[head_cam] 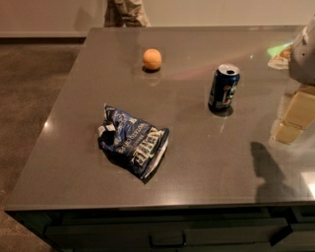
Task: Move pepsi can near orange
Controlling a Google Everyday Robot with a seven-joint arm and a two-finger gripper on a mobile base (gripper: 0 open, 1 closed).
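The pepsi can [224, 87] is dark blue with a silver top and stands upright on the grey table [197, 162], right of centre. The orange [152, 59] is small and round and sits toward the back, left of the can and well apart from it. My gripper [294, 118] is cream-coloured and comes in at the right edge of the view, well above the tabletop, to the right of the can and a little nearer the front. It does not touch the can and holds nothing that I can see.
A crumpled blue-and-white chip bag [133, 140] lies at the front left of the table. The table's front edge runs along the bottom, with dark drawers below. A person's legs [125, 12] stand behind the table's far edge. Brown carpet lies to the left.
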